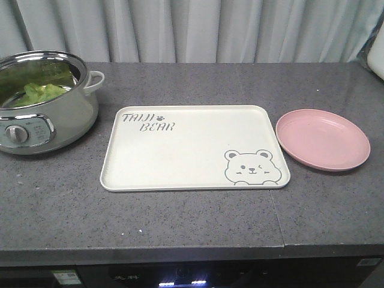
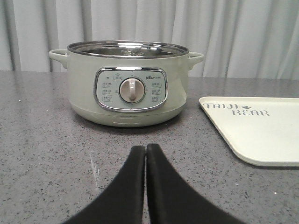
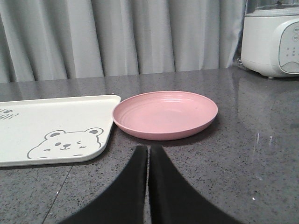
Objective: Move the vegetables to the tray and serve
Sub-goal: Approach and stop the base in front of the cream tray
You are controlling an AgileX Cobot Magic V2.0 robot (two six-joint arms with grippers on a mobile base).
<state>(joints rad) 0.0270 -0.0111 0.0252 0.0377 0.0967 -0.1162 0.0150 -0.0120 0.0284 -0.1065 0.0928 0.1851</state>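
The lettuce [image 1: 41, 93] lies inside the pot [image 1: 66, 120] at the bench's [image 1: 180, 222] left end. The tray [image 1: 180, 153] sits between pot and plate [image 1: 323, 139]. The left hand [image 2: 145, 148] and right hand [image 3: 148, 149] hover low, fingers pressed together.

The pot [image 1: 45, 114] is not covered and can be entered from above. Bare counter [image 1: 180, 222] is left between pot and tray [image 1: 192, 150]. The pink plate [image 1: 323, 139] is set just beside the tray, perhaps touching it. A white machine [image 3: 273, 37] is stood behind the plate.
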